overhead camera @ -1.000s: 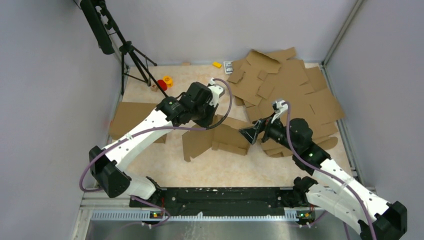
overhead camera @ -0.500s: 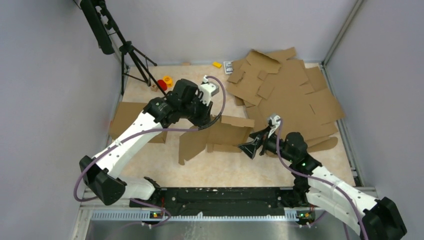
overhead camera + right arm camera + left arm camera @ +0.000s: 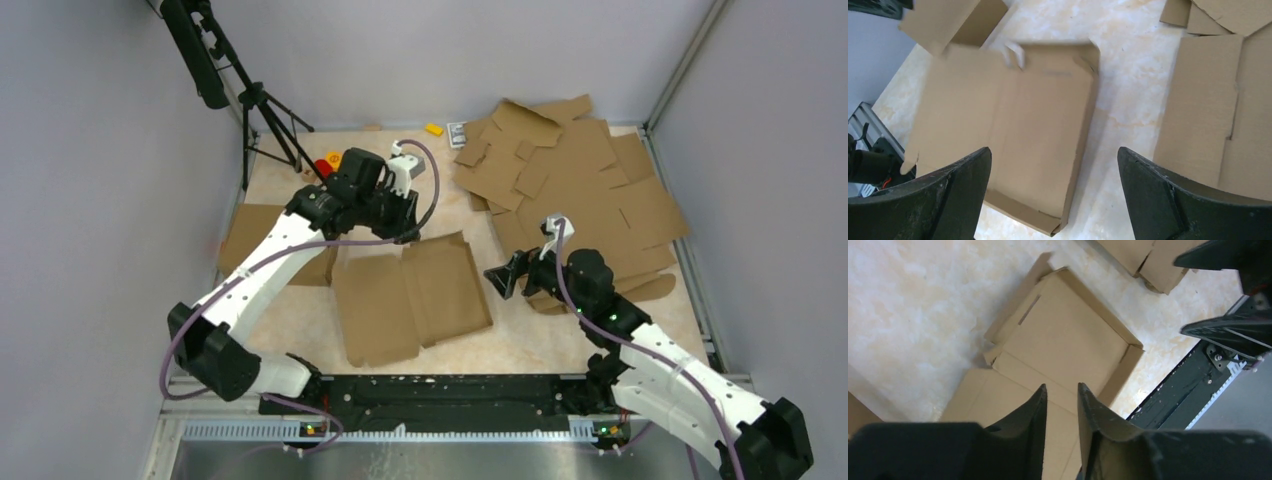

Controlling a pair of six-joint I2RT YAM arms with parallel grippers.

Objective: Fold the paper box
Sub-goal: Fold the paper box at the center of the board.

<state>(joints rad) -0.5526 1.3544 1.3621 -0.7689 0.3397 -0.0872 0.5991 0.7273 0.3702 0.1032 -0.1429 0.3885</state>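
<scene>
As I look down from overhead, box point(image 3: 410, 300): one brown corrugated blank, lying opened out on the table between the two arms, near the front edge.
Box shape: two broad rectangular panels side by side, joined by a crease; narrow flaps run along the edges, and I see one thin slot point(image 3: 1029, 309) cut in a panel.
Box surface: matte, plain and unprinted; its left part is blurred in the right wrist view.
Left claw point(image 3: 1062, 387): two black, tapered fingers a narrow gap apart with nothing between them, hanging over the box's far edge and clear of the cardboard.
Right claw point(image 3: 1054, 150): two black fingers spread wide and empty, just beside the box's right edge and pointing at it.
Table point(image 3: 520, 330): pale beige with a marbled, smooth look.
Pile point(image 3: 580, 190): many flat brown die-cut blanks overlapping at the far right; I cannot count them.
Folded box: one more brown cardboard box, already folded, at the left, partly under the left arm.
Tripod point(image 3: 265, 120): one, black, thin-legged, at the far left corner.
Small bits: one red point(image 3: 325, 168), one orange point(image 3: 335, 158) and one yellow point(image 3: 434, 129), along the back.
</scene>
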